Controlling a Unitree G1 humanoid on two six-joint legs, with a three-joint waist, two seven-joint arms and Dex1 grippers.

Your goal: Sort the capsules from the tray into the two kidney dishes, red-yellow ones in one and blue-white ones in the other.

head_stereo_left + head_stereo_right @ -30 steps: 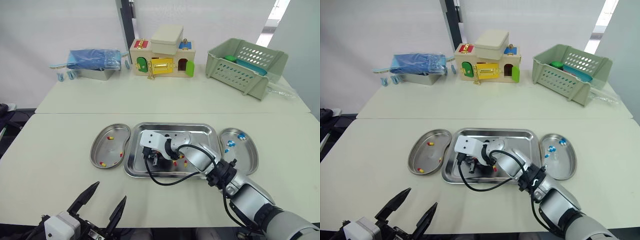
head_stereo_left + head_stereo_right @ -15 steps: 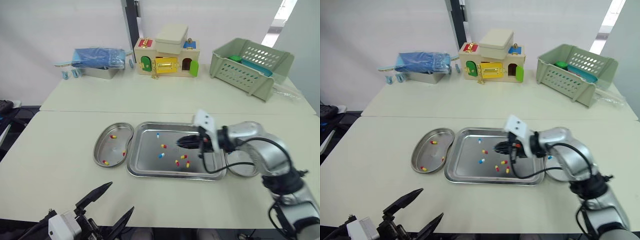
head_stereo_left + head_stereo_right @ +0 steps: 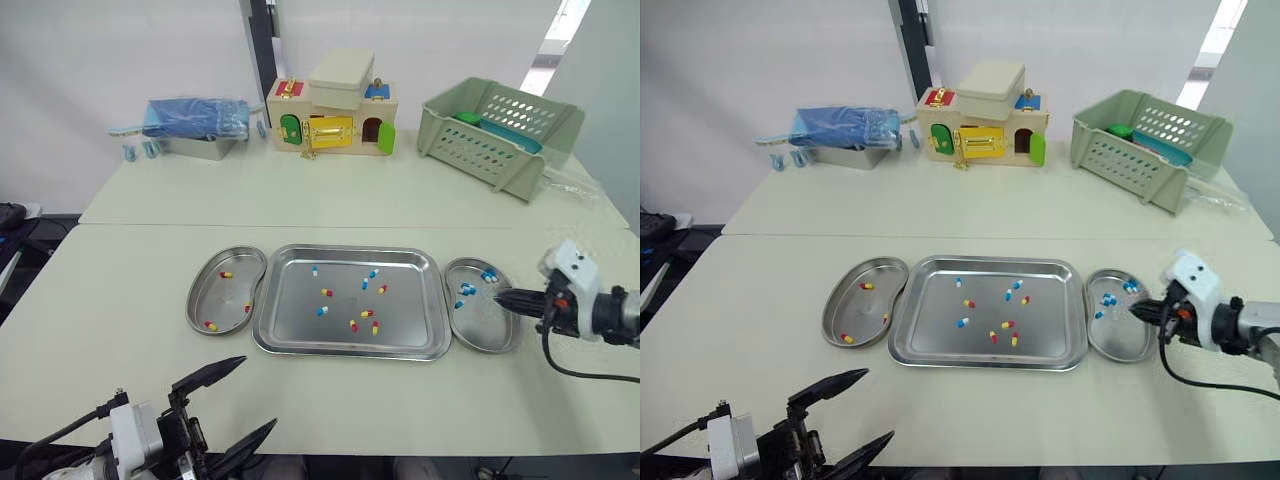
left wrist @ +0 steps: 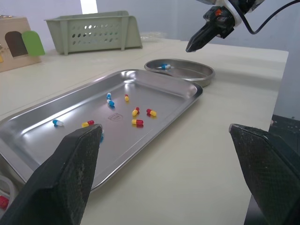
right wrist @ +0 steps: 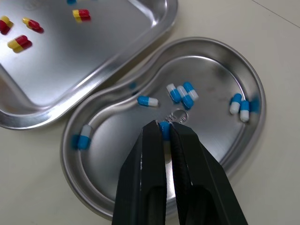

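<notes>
The steel tray (image 3: 300,340) lies mid-table with several loose capsules, both red-yellow (image 3: 326,292) and blue-white (image 3: 314,269). To its left, a kidney dish (image 3: 200,300) holds three red-yellow capsules. Blue-white capsules (image 5: 183,94) lie in the kidney dish (image 3: 500,335) on the tray's right. My right gripper (image 3: 500,297) hovers over that right dish, shut on a blue-white capsule (image 5: 164,127) pinched at its tips. Down at the table's near edge on the left, my left gripper (image 3: 255,393) is open with nothing in it.
Along the back of the far table stand a blue bag in a metal box (image 3: 190,120), a wooden toy house (image 3: 335,112) and a green plastic basket (image 3: 500,130). Bare tabletop surrounds the tray and dishes.
My right gripper has left the middle of the tray and travelled right, and now hangs over the right kidney dish. The left gripper stays low at the near edge.
</notes>
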